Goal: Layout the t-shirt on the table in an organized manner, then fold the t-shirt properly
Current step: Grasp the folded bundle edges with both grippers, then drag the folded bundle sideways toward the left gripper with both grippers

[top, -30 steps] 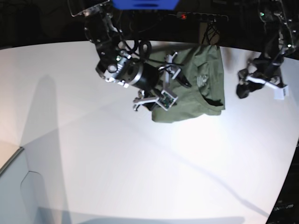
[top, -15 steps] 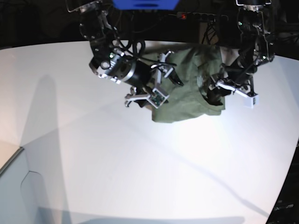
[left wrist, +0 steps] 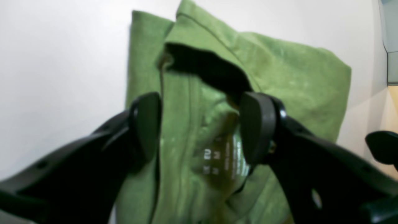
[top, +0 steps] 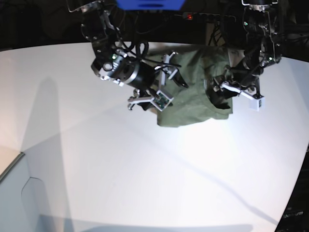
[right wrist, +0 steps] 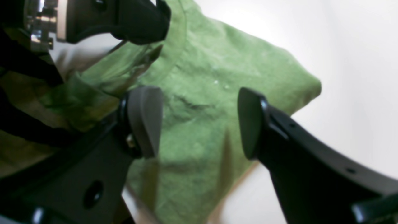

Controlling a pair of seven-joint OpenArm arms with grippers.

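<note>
T-shirt [top: 195,92] bunched on table [top: 145,169]; printed neck label [left wrist: 224,158] blurred, unreadable; both hands spread, grasping nothing

Dark room behind the bench, a small red light [top: 189,17] glowing at the back, a blue thing [top: 149,4] at the top edge, bright light from above, long grey shadows [top: 48,116] on the white top, a pale grey box [top: 14,193] in the near left corner

A white table [top: 145,169] with a curved far edge; a crumpled green t-shirt [top: 193,104] lies near that edge.
</note>
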